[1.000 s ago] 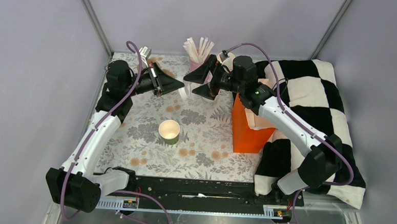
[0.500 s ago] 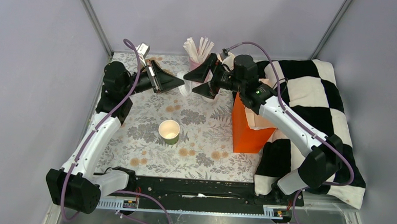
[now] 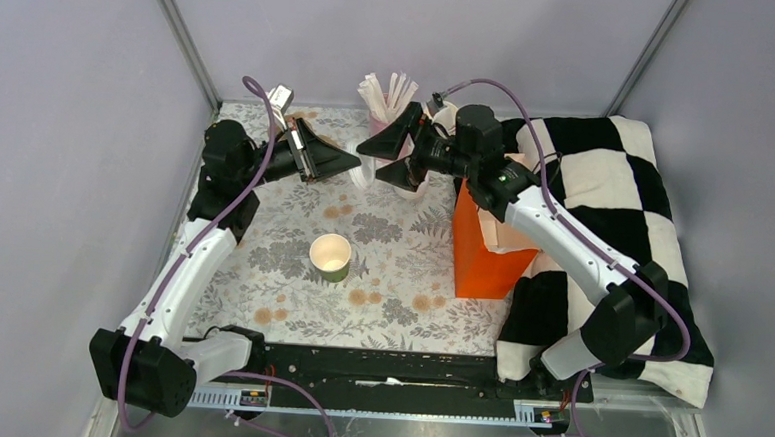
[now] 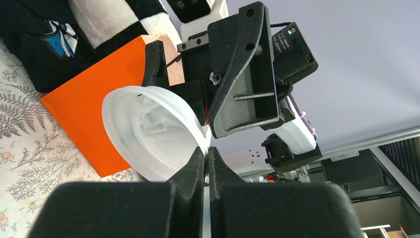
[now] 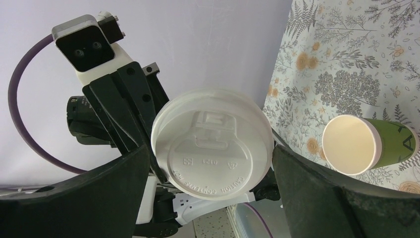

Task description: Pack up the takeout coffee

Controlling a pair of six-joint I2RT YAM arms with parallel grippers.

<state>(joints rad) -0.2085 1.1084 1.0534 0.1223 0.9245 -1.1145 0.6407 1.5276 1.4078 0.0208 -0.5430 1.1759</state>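
Observation:
The takeout coffee cup [image 3: 330,257] is green-sided with a cream inside and stands upright and open on the floral mat; the right wrist view shows the cup [image 5: 356,144] too. Its white lid [image 4: 153,134] is held on edge at the back of the table. My left gripper [image 4: 207,154] is shut on the lid's rim. In the top view the left gripper [image 3: 351,163] faces my right gripper [image 3: 371,166]. The right gripper [image 5: 213,163] is open, one finger on either side of the lid [image 5: 213,144], and I see no finger pressing on it.
An orange paper bag [image 3: 484,254] stands open-topped right of the cup, against a black-and-white checkered cloth [image 3: 615,190]. A pink cup of white sticks [image 3: 388,103] stands at the back behind the grippers. Grey walls close in the table on three sides.
My left gripper has raised the lid a little, in between the right gripper's open fingers. The right gripper has edged slightly left. The cup has not moved.

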